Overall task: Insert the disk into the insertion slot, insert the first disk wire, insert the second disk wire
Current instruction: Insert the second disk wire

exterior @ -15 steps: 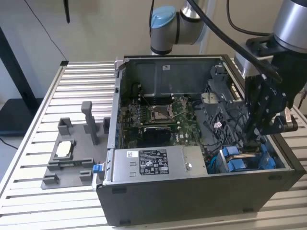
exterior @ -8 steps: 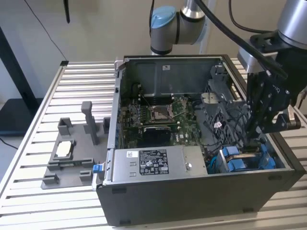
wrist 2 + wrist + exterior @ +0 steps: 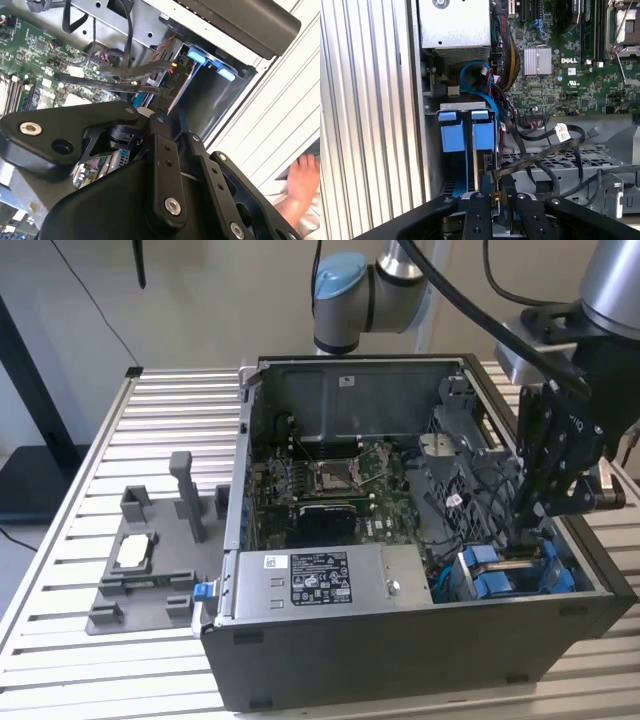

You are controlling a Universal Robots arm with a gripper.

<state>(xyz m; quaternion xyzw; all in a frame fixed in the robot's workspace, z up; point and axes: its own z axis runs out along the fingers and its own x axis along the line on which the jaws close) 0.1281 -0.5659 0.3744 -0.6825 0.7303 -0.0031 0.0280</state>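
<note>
The disk (image 3: 484, 576) sits down inside the insertion slot (image 3: 462, 106) at the case's front corner on the exterior view's right, its blue end tabs (image 3: 453, 136) showing in both wrist views. My gripper (image 3: 531, 526) reaches down into the case right beside the tabs. Its fingers (image 3: 480, 210) are shut on the black connector of a disk wire (image 3: 131, 76), a flat black cable that trails back toward the motherboard. The connector hangs close over the disk's edge; whether it is seated I cannot tell. Other black wires (image 3: 540, 152) loop over the metal cage nearby.
A silver power-supply box (image 3: 320, 580) lies along the case's front wall beside the slot. The motherboard (image 3: 330, 480) fills the case floor. A grey fixture (image 3: 150, 560) stands on the slatted table at the exterior view's left. A person's hand (image 3: 305, 176) is outside the case.
</note>
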